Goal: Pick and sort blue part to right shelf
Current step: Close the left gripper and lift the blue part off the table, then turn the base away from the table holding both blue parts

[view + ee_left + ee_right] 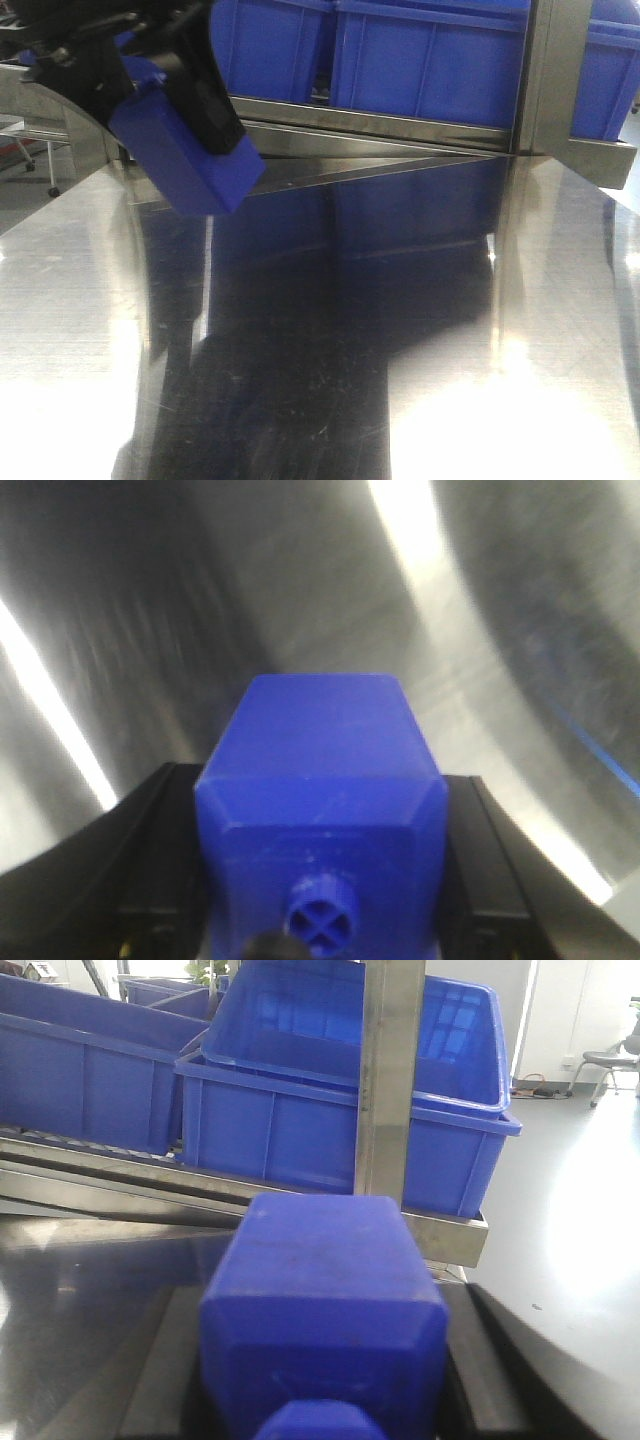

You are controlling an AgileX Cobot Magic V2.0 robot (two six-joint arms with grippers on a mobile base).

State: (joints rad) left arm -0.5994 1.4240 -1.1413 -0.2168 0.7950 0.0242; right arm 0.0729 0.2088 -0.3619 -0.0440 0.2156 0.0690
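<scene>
Between the closed jaws of the right gripper [322, 1370], the blue part [325, 1280] was held, cap toward the wrist, facing the bins [280, 1130] on the shelf [392, 1080], evidently for delivery there. A knobbed block [320, 800] was clamped by the left gripper [320, 880] above the steel table [420, 330], polished and streaked with glare. A grey floor [570, 1220] was noted beyond.

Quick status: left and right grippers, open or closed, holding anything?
Left gripper: closed, holding the small-knobbed blue block.
Right gripper: closed, holding the blue part.
</scene>
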